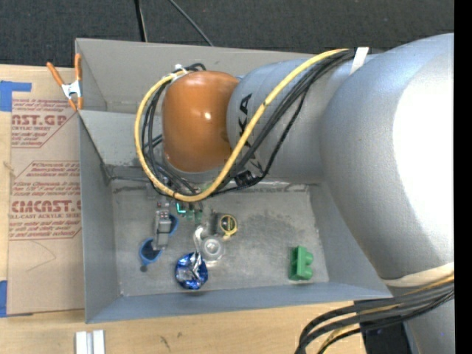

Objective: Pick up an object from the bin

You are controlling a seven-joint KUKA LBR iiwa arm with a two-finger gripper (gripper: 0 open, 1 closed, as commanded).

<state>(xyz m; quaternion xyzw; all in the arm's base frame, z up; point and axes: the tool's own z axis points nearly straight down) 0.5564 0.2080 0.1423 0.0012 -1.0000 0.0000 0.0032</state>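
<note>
The big grey arm comes into the grey bin from the right. Its round orange cover hangs over the back of the floor. The gripper pokes down under the cover, at the left side of the floor. I cannot tell if it is open or closed.

Just below it, a bit to the left, lies a small blue thing. It looks a little long and seems to lean from top right to bottom left, but it is too small to be sure.

Near it are a shiny blue and silver foil ball, a clear little cup and a round black and gold thing. A green block sits well apart on the right.
</note>
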